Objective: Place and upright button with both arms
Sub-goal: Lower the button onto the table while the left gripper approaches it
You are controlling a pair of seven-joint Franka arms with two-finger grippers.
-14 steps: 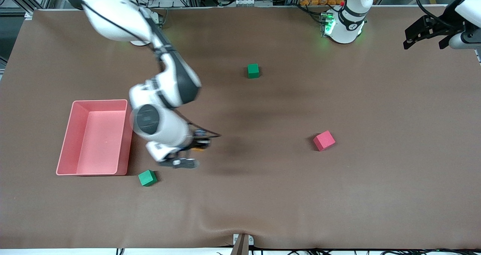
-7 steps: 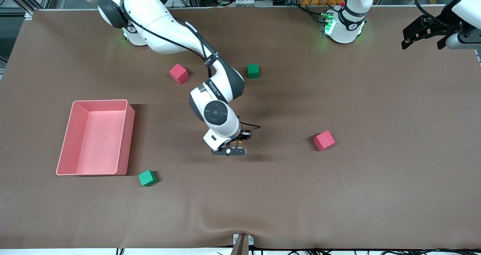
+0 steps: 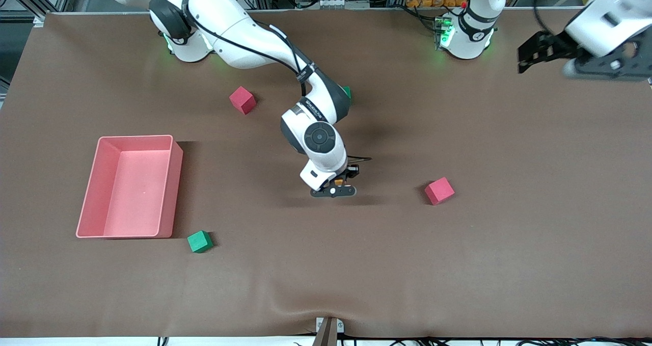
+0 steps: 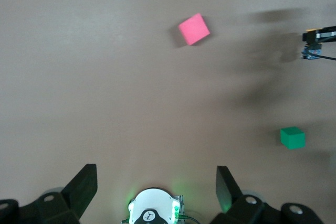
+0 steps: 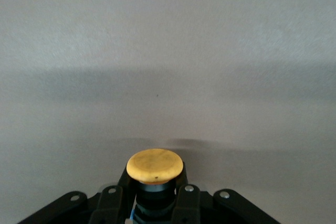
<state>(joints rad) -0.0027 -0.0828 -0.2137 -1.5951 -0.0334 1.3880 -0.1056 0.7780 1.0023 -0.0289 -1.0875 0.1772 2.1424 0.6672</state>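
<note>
Over the table's middle, right claw (image 3: 337,187) clenches the button (image 5: 155,166); left claw (image 4: 152,182) hangs released

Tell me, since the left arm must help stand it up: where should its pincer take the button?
Probably by the orange cap. The right pincer is shut on the button at its dark body, so only the cap juts out free past the fingers. The open left pincer, at its own end of the table, could close on the cap's rim from the cap end.

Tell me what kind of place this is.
Probably a robotics lab test bench. Two white arms work over a table under a brown cloth; the right gripper holds an orange button, with foam cubes and a pink tray laid out.
</note>
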